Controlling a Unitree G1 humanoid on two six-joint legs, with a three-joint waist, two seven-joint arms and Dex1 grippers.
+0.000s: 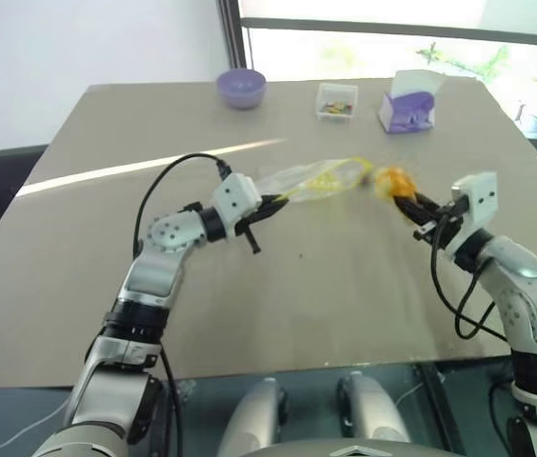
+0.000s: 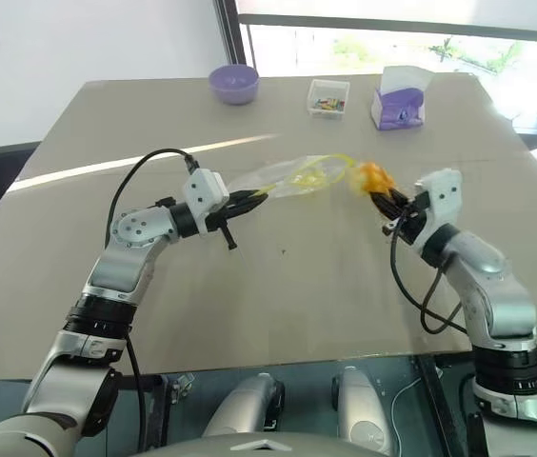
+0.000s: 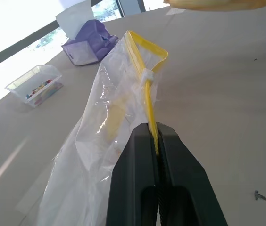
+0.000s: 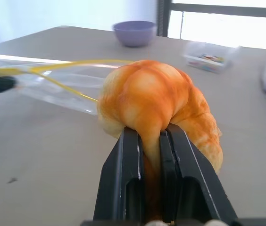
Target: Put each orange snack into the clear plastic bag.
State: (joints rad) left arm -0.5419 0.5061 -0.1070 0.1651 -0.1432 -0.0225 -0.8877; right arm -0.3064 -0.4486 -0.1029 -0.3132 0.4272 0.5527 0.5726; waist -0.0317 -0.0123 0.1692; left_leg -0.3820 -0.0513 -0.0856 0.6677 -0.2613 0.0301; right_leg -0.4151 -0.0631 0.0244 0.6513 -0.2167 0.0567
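Bun squeezed in right hand, beside bag mouth.
Right hand [image 4: 149, 141] clenches soft, mottled yellow-orange snack bun [image 4: 156, 101]; left hand [image 3: 157, 146] pinches crinkly clear plastic bag's [image 3: 109, 127] yellow seal strip above grey worktop [image 1: 297, 295].

A beige table [image 1: 278, 286] spans most of the frame. Along its far edge, in the upper part of the frame, a purple bowl [image 1: 241, 88] sits left of a small clear box of colourful bits [image 1: 336, 101], and a purple-and-white carton [image 1: 408, 101] stands to the right.
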